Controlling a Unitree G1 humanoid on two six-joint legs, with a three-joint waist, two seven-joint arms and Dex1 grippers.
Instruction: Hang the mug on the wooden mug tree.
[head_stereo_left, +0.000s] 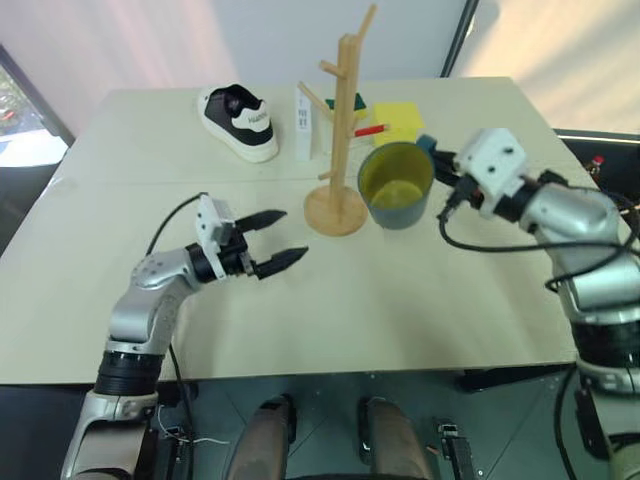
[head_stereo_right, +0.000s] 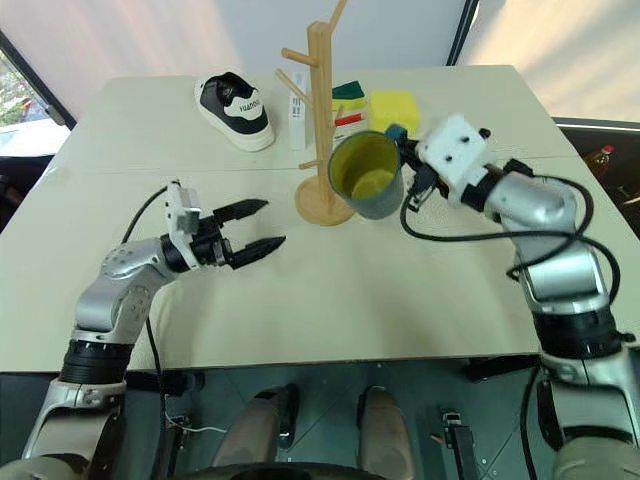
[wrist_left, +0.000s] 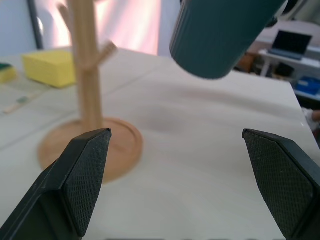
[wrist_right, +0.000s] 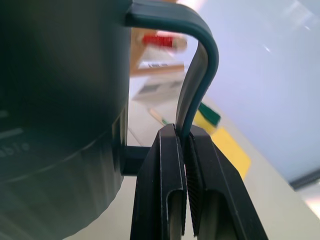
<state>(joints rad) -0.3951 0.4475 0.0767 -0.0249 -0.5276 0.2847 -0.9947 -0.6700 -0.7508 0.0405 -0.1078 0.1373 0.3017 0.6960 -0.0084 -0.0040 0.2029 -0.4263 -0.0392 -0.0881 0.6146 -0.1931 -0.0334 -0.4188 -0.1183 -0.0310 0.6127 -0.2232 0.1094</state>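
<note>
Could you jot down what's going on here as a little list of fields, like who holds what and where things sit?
Held: mug, pinched by its handle in the right gripper, jaws shut on it
Mug position: lifted, beside the wooden mug tree, not yet on a peg
Left gripper: jaws open, empty, pointing toward the tree's base
Also on table: shoe, yellow sponge

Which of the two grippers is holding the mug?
The right gripper: its fingers are pinched shut on the handle of the mug, lifted beside the mug tree. The left gripper hangs open and empty.
</note>
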